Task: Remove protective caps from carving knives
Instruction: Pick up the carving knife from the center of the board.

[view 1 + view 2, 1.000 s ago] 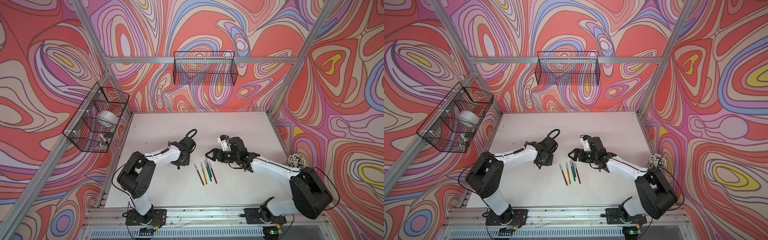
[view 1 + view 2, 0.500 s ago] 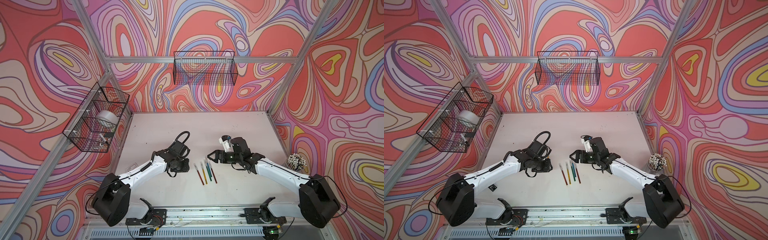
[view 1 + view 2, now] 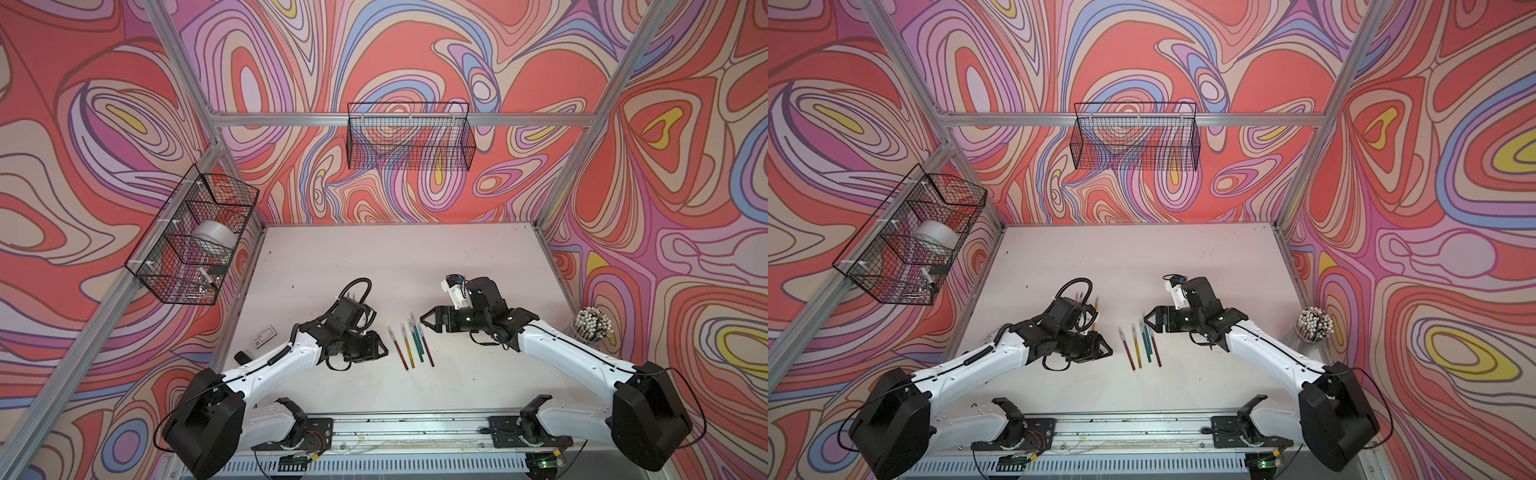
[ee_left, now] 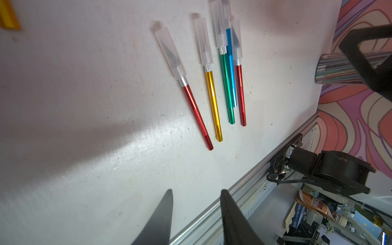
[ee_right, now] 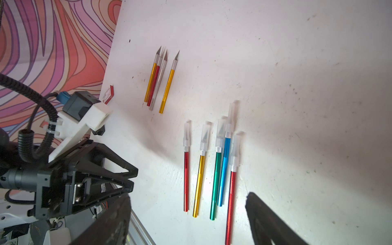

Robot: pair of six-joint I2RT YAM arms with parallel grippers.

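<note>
Several carving knives (image 3: 408,351) (image 3: 1140,347) with red, gold, green and blue handles lie side by side mid-table. Each wears a translucent protective cap (image 4: 169,53) (image 5: 204,135) over its blade. Several more knives (image 5: 158,80) (image 3: 1096,309) lie bare-bladed behind my left arm. My left gripper (image 3: 384,352) (image 3: 1108,351) (image 4: 196,192) sits low just left of the row, jaws apart with nothing between them. My right gripper (image 3: 426,322) (image 3: 1148,322) (image 5: 187,196) hovers at the row's right side, wide open and empty.
A clear cup of white-tipped sticks (image 3: 592,324) stands at the table's right edge. A small red-and-white card (image 3: 264,334) and a small black piece (image 3: 242,356) lie at the left edge. Wire baskets (image 3: 409,141) (image 3: 191,241) hang on the walls. The metal rail (image 3: 415,424) runs along the front.
My left arm has swung from the back left towards the capped row, and its jaws have parted. The right arm has barely shifted.
</note>
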